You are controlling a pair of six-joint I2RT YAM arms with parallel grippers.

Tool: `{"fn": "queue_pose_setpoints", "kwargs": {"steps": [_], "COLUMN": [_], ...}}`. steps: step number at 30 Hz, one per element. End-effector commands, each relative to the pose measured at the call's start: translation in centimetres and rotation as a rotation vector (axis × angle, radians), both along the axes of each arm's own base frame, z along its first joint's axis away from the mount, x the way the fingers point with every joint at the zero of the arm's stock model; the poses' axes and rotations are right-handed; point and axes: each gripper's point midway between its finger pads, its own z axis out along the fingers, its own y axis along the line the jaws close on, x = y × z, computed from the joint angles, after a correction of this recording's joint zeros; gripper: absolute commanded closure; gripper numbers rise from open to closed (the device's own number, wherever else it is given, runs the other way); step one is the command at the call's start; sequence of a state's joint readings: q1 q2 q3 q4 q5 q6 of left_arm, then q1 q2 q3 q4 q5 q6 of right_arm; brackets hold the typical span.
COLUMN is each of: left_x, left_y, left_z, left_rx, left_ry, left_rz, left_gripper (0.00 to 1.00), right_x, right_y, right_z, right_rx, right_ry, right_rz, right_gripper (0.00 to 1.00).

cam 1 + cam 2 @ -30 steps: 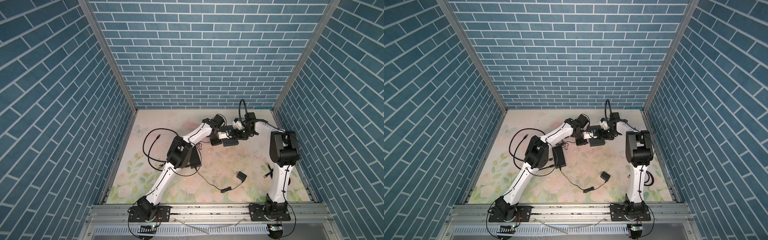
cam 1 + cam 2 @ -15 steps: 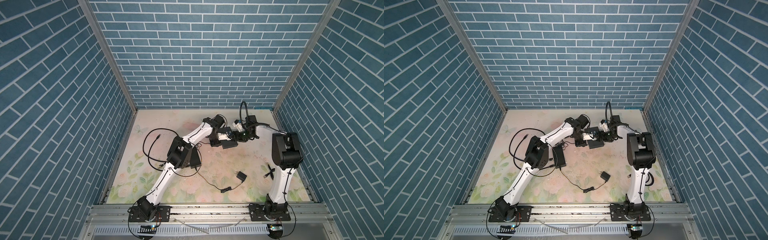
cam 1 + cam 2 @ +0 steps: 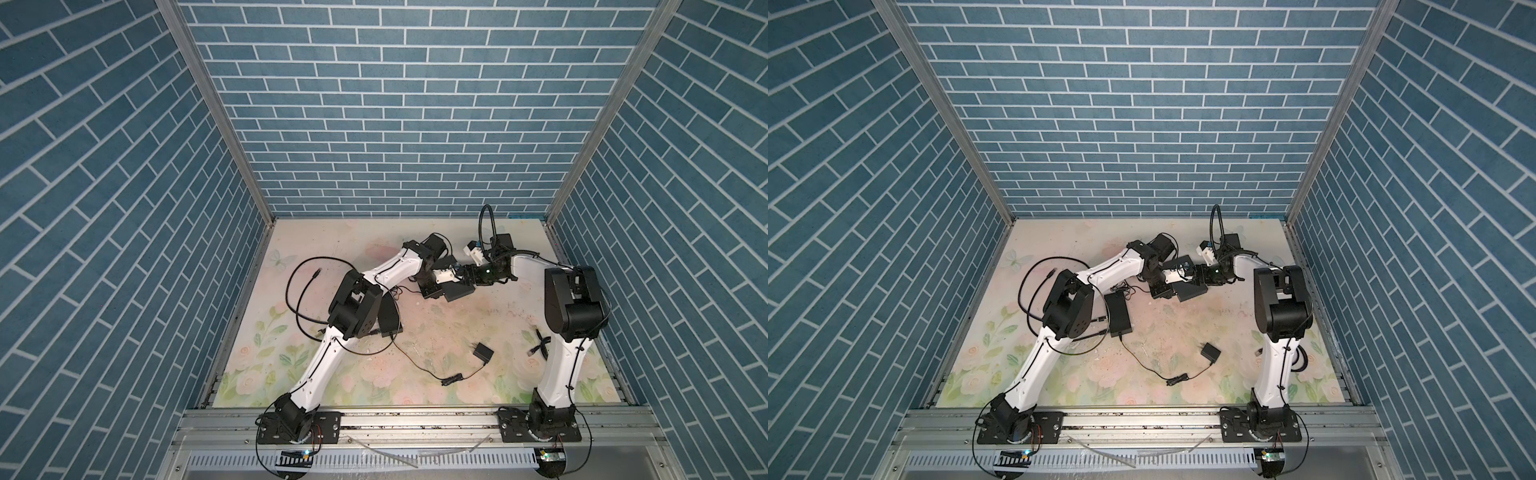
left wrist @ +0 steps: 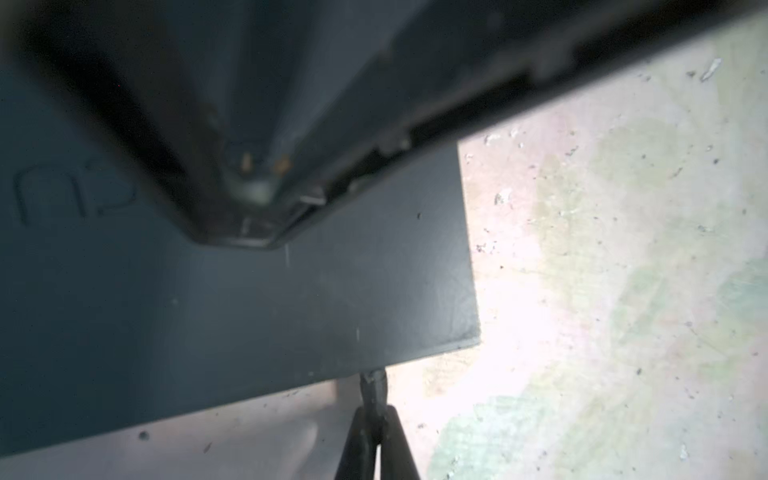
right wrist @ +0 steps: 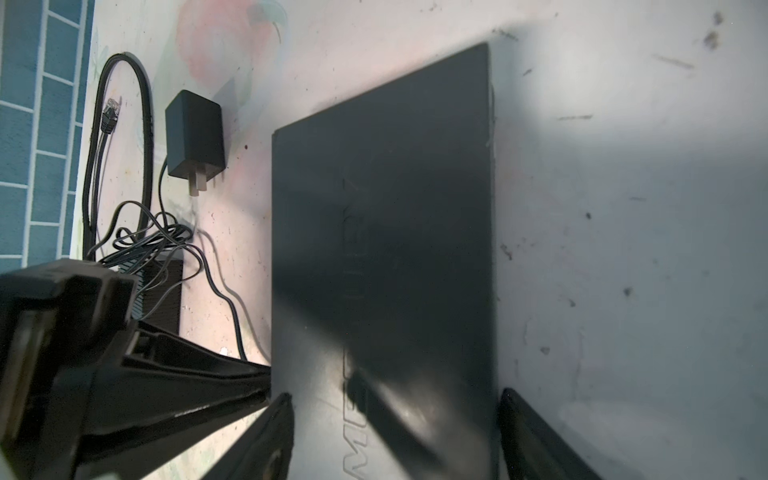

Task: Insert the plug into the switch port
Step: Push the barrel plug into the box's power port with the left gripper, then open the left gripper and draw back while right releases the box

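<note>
- Nearest me, a power adapter point(image 3: 482, 353) lies loose at about four o'clock on the mat point(image 3: 436, 328). It is well apart from the work, so I leave it alone.
- Farther out, near one o'clock, the switch point(image 5: 382, 249) lies flat. My right gripper point(image 5: 395, 395) straddles it from its three o'clock side with a finger along each edge, I judge to stop it sliding. I cannot tell whether the fingers are pressing on it.
- From nine o'clock, my left gripper point(image 4: 376, 411) is pinched tight on the plug point(image 4: 374, 380). The plug's tip meets the switch's edge, and the port itself is hidden from me.
</note>
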State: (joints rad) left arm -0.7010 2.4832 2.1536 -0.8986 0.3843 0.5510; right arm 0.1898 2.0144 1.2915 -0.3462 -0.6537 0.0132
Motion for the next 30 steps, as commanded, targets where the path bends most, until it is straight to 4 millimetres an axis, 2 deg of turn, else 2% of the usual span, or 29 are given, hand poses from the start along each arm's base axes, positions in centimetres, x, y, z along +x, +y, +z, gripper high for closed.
{"fn": "queue_pose_setpoints", "kwargs": {"steps": [1,5,9,16,21,27,30], "left_x": [4.4,4.9,4.7,3.5,2.4,1.0,1.1], "left_y": [-3.6,-3.5,-3.9,-5.1,-5.1,-5.2,-5.3], "left_z": [3.2,3.2,3.2,4.1,4.0,4.5,4.6], "left_rx": [-0.164,-0.186,-0.236,-0.308,-0.305,-0.305,-0.313], "left_ry": [-0.164,-0.142,-0.141,-0.133,-0.114,-0.075,-0.080], "left_rz": [0.072,0.164,0.179,0.049,-0.055,-0.160,-0.170], "left_gripper": [1.00,1.00,1.00,1.00,1.00,1.00,1.00], "right_x": [-7.6,-7.9,-8.6,-9.9,-9.6,-8.8,-8.6], "right_y": [3.7,4.0,4.3,4.5,4.3,5.1,5.4], "right_z": [-1.0,-0.7,-0.3,-1.0,-1.1,0.8,1.4], "right_rx": [0.124,0.176,0.212,0.192,0.149,0.171,0.171], "right_ry": [0.245,0.250,0.251,0.277,0.271,0.192,0.182], "right_rz": [0.125,0.074,0.067,0.101,0.129,0.211,0.248], "right_gripper": [0.25,0.26,0.29,0.33,0.33,0.33,0.33]}}
